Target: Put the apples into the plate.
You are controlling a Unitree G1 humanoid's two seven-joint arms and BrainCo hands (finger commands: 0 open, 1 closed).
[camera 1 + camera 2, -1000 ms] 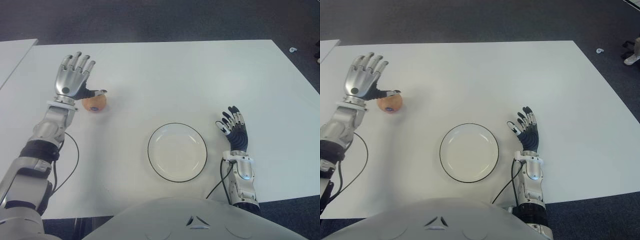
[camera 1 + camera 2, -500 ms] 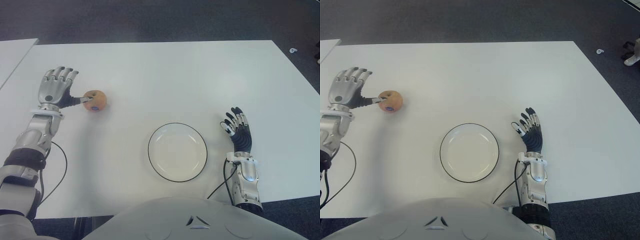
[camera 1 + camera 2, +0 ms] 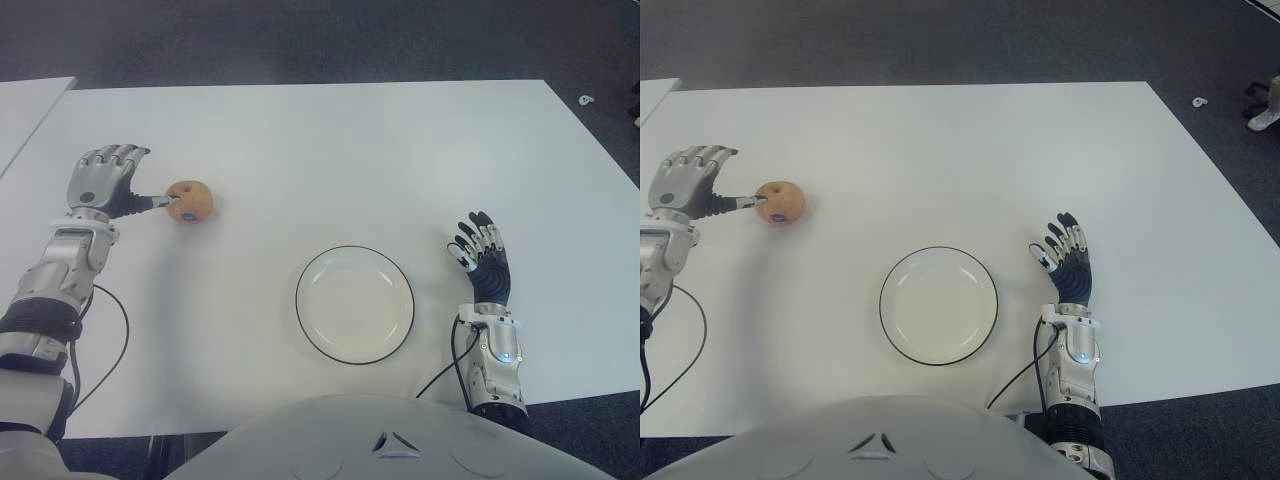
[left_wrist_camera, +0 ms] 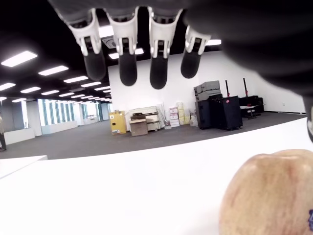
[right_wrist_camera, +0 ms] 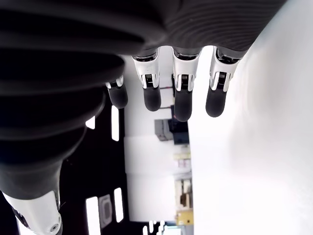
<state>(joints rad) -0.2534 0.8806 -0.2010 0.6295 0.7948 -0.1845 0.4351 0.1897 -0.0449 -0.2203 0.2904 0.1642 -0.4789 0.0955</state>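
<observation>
Apple just right of left robot hand, thumb tip at its side, not gripped.

Left robot hand (image 3: 103, 182) at far left of surface (image 3: 330, 150), fingers loosely curled, holding nothing; apple (image 3: 188, 201) sits on surface immed. right of it, roundish, no real long axis. Plate (image 3: 354, 304) is near-centre, well apart to the right. Right robot hand (image 3: 482, 262) open, empty, right of plate, so left is much nearer.

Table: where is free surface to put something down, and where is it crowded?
The table is bare across its far half and between the apple and the plate. The plate itself is empty. The left edge is busier: the left robot hand sits beside the apple. The right robot hand takes the strip just right of the plate.
</observation>
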